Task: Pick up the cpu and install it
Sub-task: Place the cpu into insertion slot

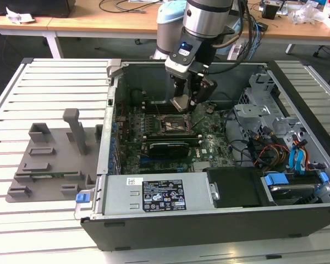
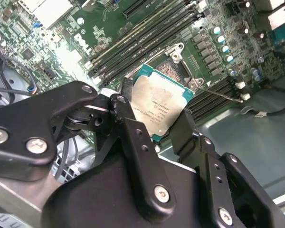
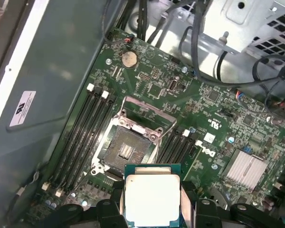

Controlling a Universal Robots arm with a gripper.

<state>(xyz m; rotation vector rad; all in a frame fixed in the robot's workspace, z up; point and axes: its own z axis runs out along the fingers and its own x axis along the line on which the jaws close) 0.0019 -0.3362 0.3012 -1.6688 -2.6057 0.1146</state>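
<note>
Black fingers (image 2: 133,135) of the gripper (image 2: 154,116) sit closest in the second wrist view, clamped on two opposite edges of the cpu (image 2: 159,104). It hangs in the air above the socket (image 3: 128,149), clear of it and not yet seated. The socket's metal frame (image 3: 145,111) stands lifted, leaving the contact field bare. Memory slots (image 3: 83,137) run along both sides of the socket. The cpu looks light, thin and stiff, with a smooth metal top that could slip. I judge its underside delicate, so the rim is the sensible place to hold, as the gripper does now.
</note>
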